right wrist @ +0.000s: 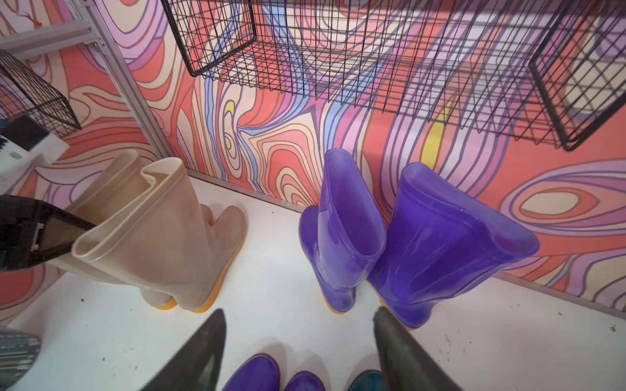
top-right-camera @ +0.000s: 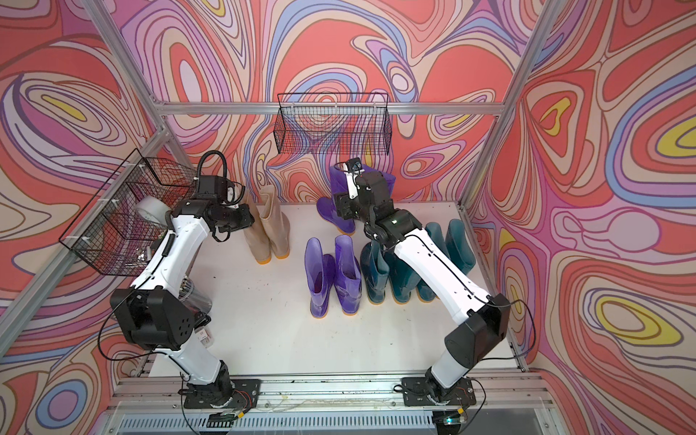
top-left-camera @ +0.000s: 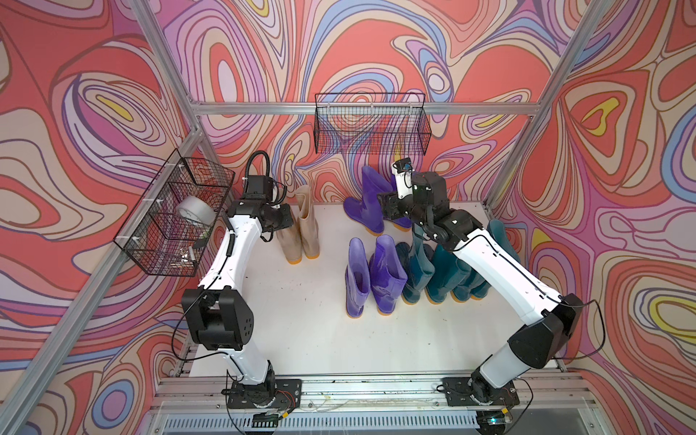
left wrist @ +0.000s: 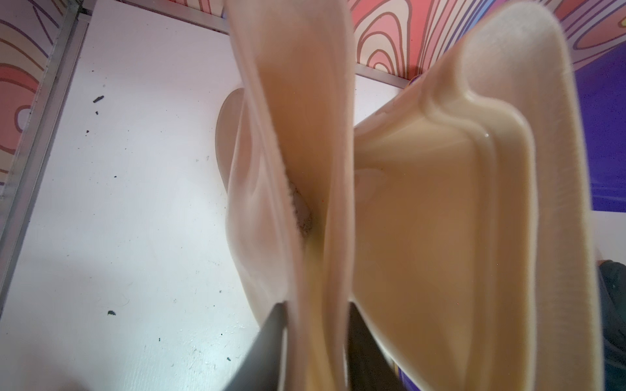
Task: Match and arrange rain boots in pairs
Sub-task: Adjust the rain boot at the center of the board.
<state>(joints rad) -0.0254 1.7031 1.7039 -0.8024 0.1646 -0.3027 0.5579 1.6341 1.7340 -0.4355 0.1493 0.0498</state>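
Closest to us runs the aluminium rail [top-left-camera: 376, 388] that carries both arm bases, and beyond it spreads the white counter [top-left-camera: 301, 331], the broadest thing we see. Next in size come the left arm [top-left-camera: 241, 244] and the right arm [top-left-camera: 489, 256], both reaching toward the back wall. Two wire baskets hang above the counter: the back basket [top-left-camera: 371, 124] on the far wall and the side basket [top-left-camera: 177, 222] on the left wall, which holds a roll of tape [top-left-camera: 196, 212]. All the rain boots stand upright on the counter. Four teal boots [top-right-camera: 405, 278] crowd together under the right arm. The near purple pair [top-left-camera: 388, 278] stands side by side just to their left, and the far purple pair [right wrist: 349, 230] stands close to the back wall. The beige pair [right wrist: 176, 230] stands touching at the far left. We see the right claw [right wrist: 299, 311] released, its fingers wide apart with nothing between them, hanging over the counter between the two purple pairs. The left claw [left wrist: 316, 304] straddles the flattened cuff of one beige boot, a finger on each side; we cannot tell whether it clenches the cuff.
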